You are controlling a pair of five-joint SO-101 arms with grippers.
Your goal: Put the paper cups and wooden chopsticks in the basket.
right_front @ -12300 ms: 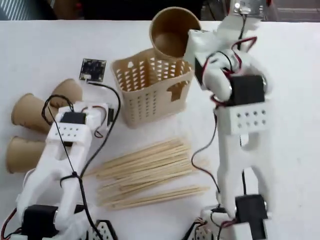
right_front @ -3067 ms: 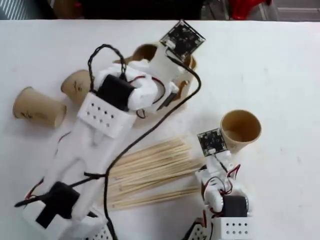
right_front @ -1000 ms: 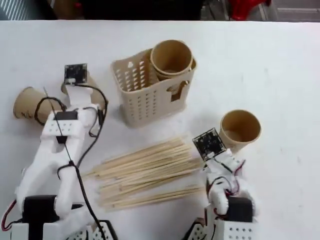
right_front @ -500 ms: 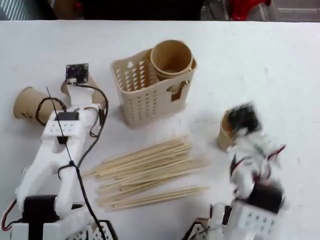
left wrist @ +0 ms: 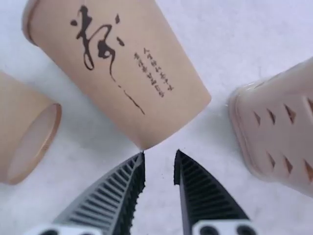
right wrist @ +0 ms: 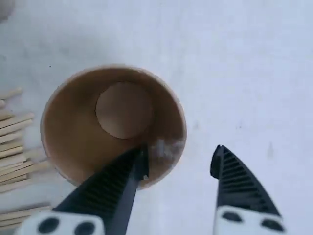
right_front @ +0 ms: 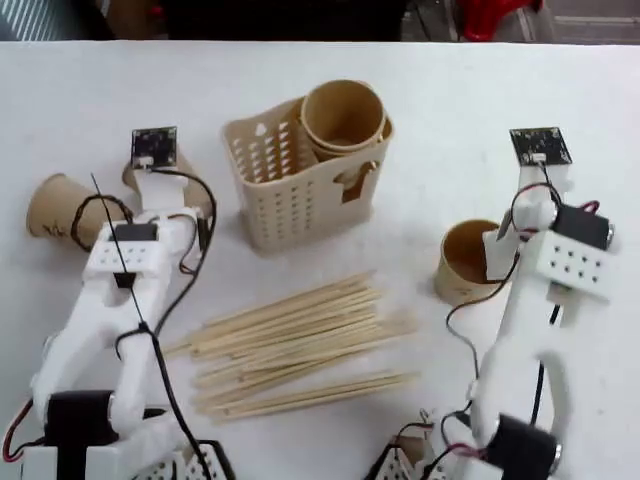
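The cream perforated basket stands at the table's middle back with stacked paper cups upright inside it. A printed paper cup lies on its side just past my left gripper, which is open by a narrow gap, its tips at the cup's base edge. Another cup lies further left. My right gripper is open over an upright paper cup, one finger inside the rim, the other outside. The wooden chopsticks lie in a loose pile at the front centre.
The basket's wall sits close beside the left gripper. Chopstick ends reach nearly to the upright cup. The white table stretches bare at the back right.
The right arm has swung out from the front edge and now hangs over the upright cup, which has shifted slightly left. The left arm has stayed still over the last second.
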